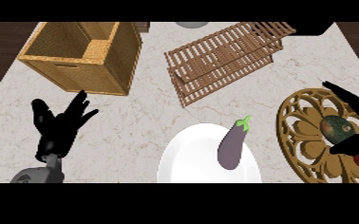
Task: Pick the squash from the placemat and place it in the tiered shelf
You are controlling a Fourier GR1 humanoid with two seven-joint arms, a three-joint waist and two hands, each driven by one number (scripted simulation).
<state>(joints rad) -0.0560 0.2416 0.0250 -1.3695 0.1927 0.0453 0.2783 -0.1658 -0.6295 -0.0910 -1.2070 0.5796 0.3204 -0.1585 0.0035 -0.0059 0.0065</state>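
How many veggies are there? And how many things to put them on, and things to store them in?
Veggies: 2 (eggplant, squash)
Things to put them on: 2 (white plate, placemat)
Things to store them in: 2 (wicker basket, tiered shelf)
Total: 6

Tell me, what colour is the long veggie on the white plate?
Purple, with a green stem. The eggplant shows best in the head view.
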